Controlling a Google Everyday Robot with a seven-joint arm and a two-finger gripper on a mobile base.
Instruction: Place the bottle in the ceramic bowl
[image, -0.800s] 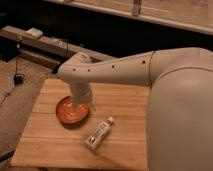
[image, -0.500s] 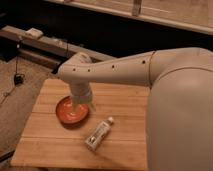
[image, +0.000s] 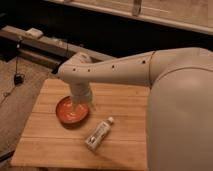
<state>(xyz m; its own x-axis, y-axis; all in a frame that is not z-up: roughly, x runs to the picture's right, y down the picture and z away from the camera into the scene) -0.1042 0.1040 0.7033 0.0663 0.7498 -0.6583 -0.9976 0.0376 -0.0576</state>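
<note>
Bottle (image: 99, 134), a slim, pale plastic container with a white cap (image: 110, 120), lies on its side on the wooden table (image: 125, 97). It is near the ceramic bowl (image: 62, 113) and seemingly clear of the rim, with the cap pointing toward the far edge. It looks light and fairly stiff, though thin plastic may give a little under a hard squeeze, and its round body could roll or skid on the smooth boards if nudged from one side. The likeliest place to take hold is across the labelled middle, with the jaws set square to its length, not at the narrow cap. The orange-red bowl sits empty of the bottle, so the placing is not yet done. Above the bowl's right rim hangs the gripper (image: 79, 110), low and partly hidden behind the wrist. Its jaws are spread and it is holding nothing, as far as can be seen, well short of the bottle it must fetch. The white arm (image: 115, 70) reaches in from the camera's right, with the robot's bulky body filling that side. Compared with the frames from moments earlier, nothing appears to have shifted: arm, bowl and bottle hold the same positions.
</note>
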